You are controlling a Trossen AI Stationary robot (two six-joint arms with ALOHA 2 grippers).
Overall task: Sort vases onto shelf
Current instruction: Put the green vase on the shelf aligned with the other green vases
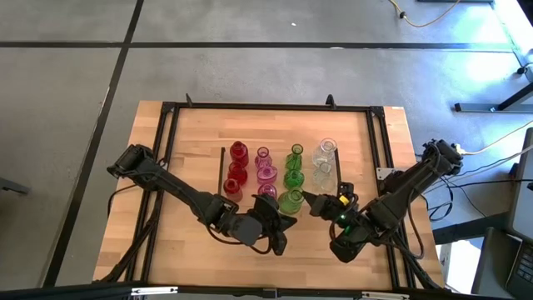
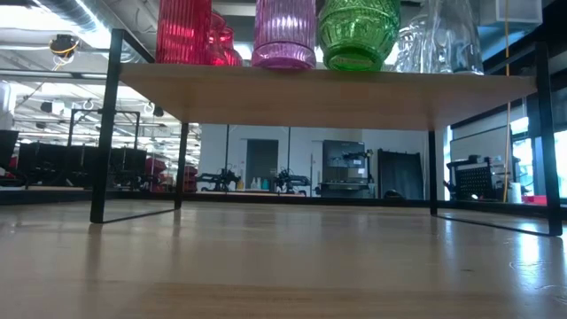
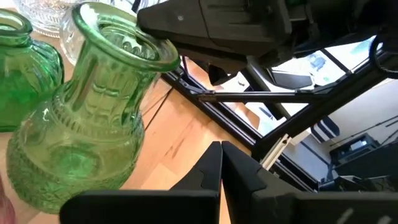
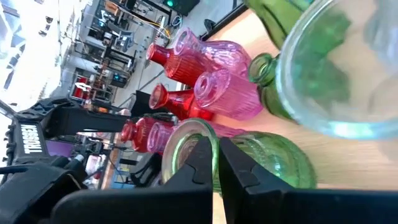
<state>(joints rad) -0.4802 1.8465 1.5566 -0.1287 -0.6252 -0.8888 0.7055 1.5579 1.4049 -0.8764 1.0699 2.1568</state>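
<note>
The shelf (image 1: 200, 133) is sitting on the table (image 1: 150, 250), and the vases are standing on it in four rows by colour. The red vases (image 1: 237, 167) are on the left. Next to them are the pink vases (image 1: 266, 173), then the green vases (image 1: 293, 177), and the clear vases (image 1: 324, 158) are on the right. In the low view, the bottoms of a red, a pink, a green (image 2: 358, 31) and a clear vase are showing on top of the shelf board (image 2: 328, 93), which is standing on thin black legs.

The left gripper (image 1: 283, 223) is hanging just beside the near green vase (image 1: 291, 201), on the side close to the front of the table. Its fingers (image 3: 214, 165) are pressed together and are holding nothing. In the left wrist view, that green vase (image 3: 81, 130) is tilted, close to the fingertips but not touching them.

The right gripper (image 1: 310, 200) is pointing at the same green vase from the other side. Its fingers (image 4: 205, 158) are pressed together too, and they are holding the vase by its rim. In the right wrist view, the vase's round mouth (image 4: 186, 146) is sitting right at the fingertips, with pink and red vases behind it.
</note>
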